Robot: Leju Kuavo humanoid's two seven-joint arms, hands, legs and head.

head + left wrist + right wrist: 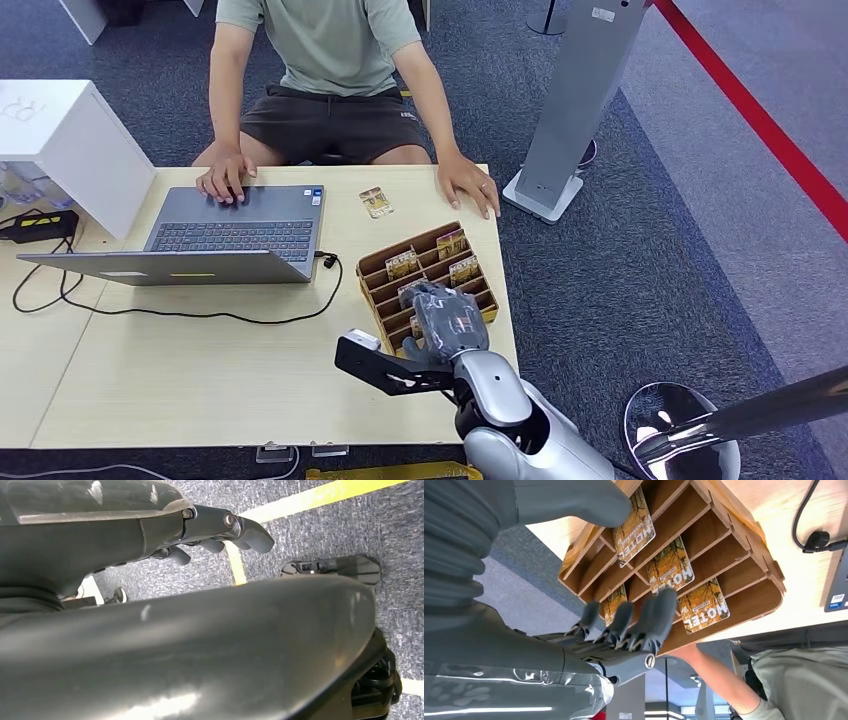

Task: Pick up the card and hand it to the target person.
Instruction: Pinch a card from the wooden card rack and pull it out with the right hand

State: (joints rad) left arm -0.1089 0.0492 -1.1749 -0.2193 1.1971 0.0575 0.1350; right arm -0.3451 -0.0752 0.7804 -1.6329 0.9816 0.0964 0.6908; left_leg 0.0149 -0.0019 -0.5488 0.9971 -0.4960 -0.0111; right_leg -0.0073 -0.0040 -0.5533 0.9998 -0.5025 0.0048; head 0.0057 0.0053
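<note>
The right hand (447, 318) is seen in the head view over the near end of the slotted wooden rack (372, 272), at about five o'clock on the tabletop (200, 370). From the right wrist, its fingers (659, 611) are seen spread and slightly curled above the cards, gripping nothing; "MOTEL" can be read on each card (710, 606), which stands upright in its slot. The left hand (220, 530) is seen over carpet, its fingers loosely curled around nothing. Farther off, at twelve o'clock, a loose card (376, 202) lies flat, its long axis running nearly straight away toward the seated person (330, 60), between a laptop (235, 225) and the person's hand (468, 185).
</note>
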